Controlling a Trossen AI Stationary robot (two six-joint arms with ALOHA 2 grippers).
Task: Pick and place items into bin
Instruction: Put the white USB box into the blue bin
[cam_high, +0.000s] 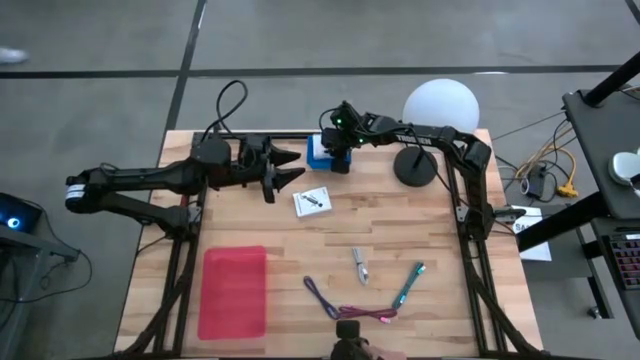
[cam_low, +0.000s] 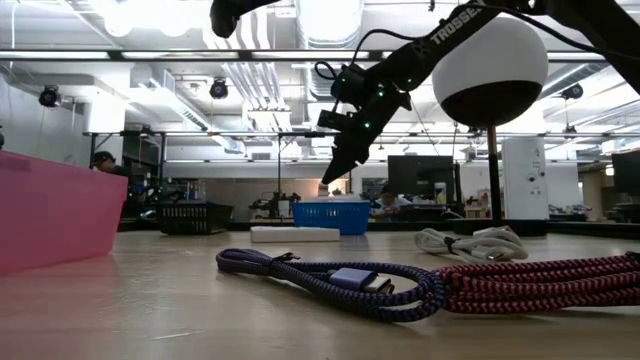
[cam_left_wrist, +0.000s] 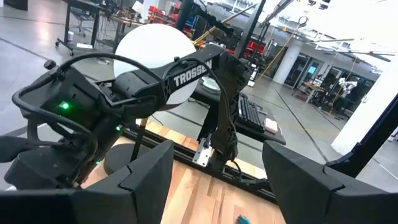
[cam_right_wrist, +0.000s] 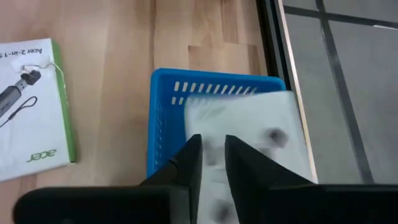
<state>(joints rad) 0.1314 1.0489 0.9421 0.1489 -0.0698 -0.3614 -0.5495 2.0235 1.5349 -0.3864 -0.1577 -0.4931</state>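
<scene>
A small blue bin (cam_high: 320, 151) stands at the table's far edge. My right gripper (cam_right_wrist: 211, 155) slants down over it, its fingers a narrow gap apart. A blurred white card (cam_right_wrist: 261, 124) lies beneath them inside the bin (cam_right_wrist: 168, 118). A second white card (cam_high: 312, 200) lies flat mid-table. Toward the near edge lie a white coiled cable, a green pen (cam_high: 408, 285) and a purple-pink cord (cam_high: 345, 305). My left gripper (cam_high: 285, 175) hangs open and level left of the bin, with nothing between its fingers. My right gripper's fingertips (cam_right_wrist: 189, 155) stand over the blurred white card from above, slanting down. Whether they touch it I cannot tell.
A white globe lamp (cam_high: 440, 105) on a black base (cam_high: 415, 167) stands at the far right, close to my right arm. A pink tray (cam_high: 233, 290) lies near the left front. The bin sits against the black rail at the far edge.
</scene>
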